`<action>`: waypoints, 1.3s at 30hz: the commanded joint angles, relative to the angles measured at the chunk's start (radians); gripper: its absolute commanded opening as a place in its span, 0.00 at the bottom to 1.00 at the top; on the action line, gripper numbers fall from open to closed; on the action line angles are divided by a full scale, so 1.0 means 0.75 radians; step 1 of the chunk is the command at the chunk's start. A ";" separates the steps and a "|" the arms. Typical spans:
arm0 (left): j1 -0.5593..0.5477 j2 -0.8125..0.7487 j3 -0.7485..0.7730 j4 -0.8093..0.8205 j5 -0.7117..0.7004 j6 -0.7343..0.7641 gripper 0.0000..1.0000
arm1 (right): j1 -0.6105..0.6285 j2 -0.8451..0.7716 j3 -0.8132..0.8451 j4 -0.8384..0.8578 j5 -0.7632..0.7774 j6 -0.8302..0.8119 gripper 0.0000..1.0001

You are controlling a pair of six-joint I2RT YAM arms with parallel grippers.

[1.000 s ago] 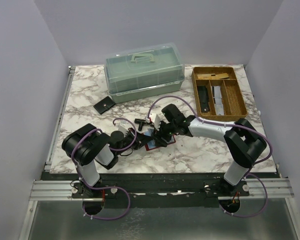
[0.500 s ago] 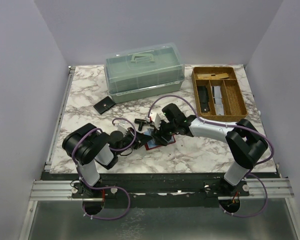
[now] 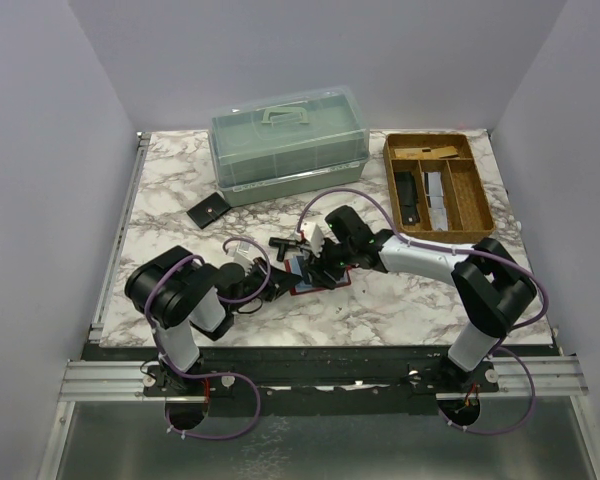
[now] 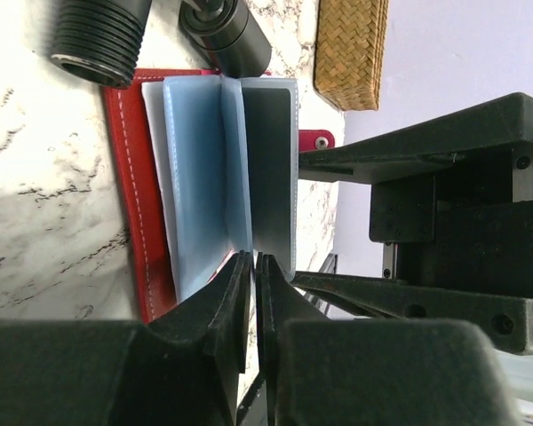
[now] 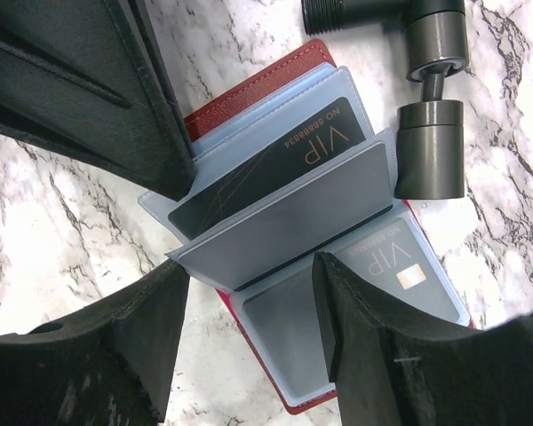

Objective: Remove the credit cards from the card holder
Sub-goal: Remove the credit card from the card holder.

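The left arm is folded low at the lower left of the overhead view, its forearm lying close over the marble table (image 3: 180,180) and pointing right. The left gripper (image 4: 253,259) has its jaws nearly together, with only a thin slit between them. Their tips meet the edge of an upright plastic leaf (image 5: 284,217) of the card holder (image 5: 275,75); whether they pinch it cannot be told.

The right arm stretches from the lower right toward the centre, wrist bent down. The right gripper (image 5: 253,262) hovers over the holder with its fingers spread wide on either side of the leaf's lower edge, holding nothing.

The holder lies open at the centre of the table, a red cover with pale blue see-through sleeves fanned out. The credit cards remain in the sleeves: a black card (image 5: 275,164) marked VIP in the upper sleeve, and a silver-grey card (image 5: 400,266) with a chip at the lower right. A dark metal fitting (image 5: 431,133) lies touching the holder's back left edge.
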 commanded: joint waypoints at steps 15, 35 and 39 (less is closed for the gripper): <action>0.026 0.092 0.032 0.067 0.086 0.074 0.00 | -0.197 -0.075 0.032 -0.075 0.012 0.048 0.66; -0.029 -0.568 0.150 -0.776 -0.162 0.402 0.10 | -0.416 -0.203 0.028 -0.008 0.010 0.168 0.52; -0.050 -0.901 0.197 -1.141 -0.332 0.552 0.39 | -0.414 -0.295 0.018 0.051 -0.483 0.109 0.53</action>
